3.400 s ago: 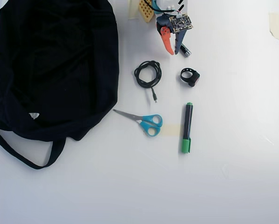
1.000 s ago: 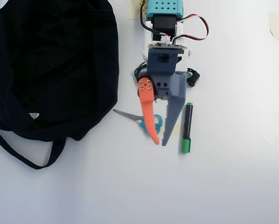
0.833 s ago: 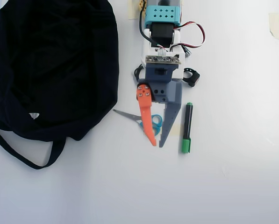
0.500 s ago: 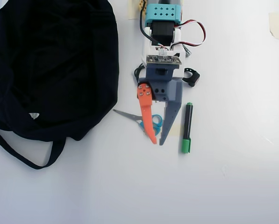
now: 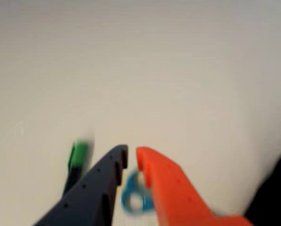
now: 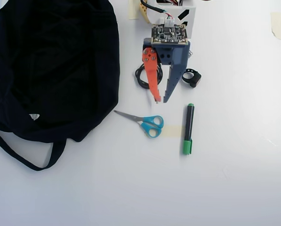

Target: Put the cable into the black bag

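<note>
While the cable lies coiled on the tabletop, the hand hangs above it, fingers slightly spread, pinching nothing.

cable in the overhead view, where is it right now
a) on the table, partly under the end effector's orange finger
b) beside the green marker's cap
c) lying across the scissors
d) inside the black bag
a: the cable lies coiled on the white table, its right side hidden by the orange finger of the end effector, well clear of the black bag.
</note>
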Tool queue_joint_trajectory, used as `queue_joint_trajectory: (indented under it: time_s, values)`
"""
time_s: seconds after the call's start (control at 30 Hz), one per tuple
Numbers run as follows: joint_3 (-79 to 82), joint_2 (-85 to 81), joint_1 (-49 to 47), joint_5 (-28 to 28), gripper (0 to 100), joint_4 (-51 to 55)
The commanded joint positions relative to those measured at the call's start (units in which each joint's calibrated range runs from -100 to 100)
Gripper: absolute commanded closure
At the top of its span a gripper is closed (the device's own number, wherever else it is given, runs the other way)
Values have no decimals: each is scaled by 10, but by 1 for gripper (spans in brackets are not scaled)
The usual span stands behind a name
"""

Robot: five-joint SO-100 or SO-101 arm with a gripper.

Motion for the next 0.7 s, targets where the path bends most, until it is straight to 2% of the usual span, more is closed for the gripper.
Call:
queue_joint_trajectory:
  time_s: [0.0,0.27,0.67]
  values:
    - [-4,-31,-1,2,97,84]
    - [-3,-77,-1,3,98,261]
    - [-3,-87,-5,3,97,362]
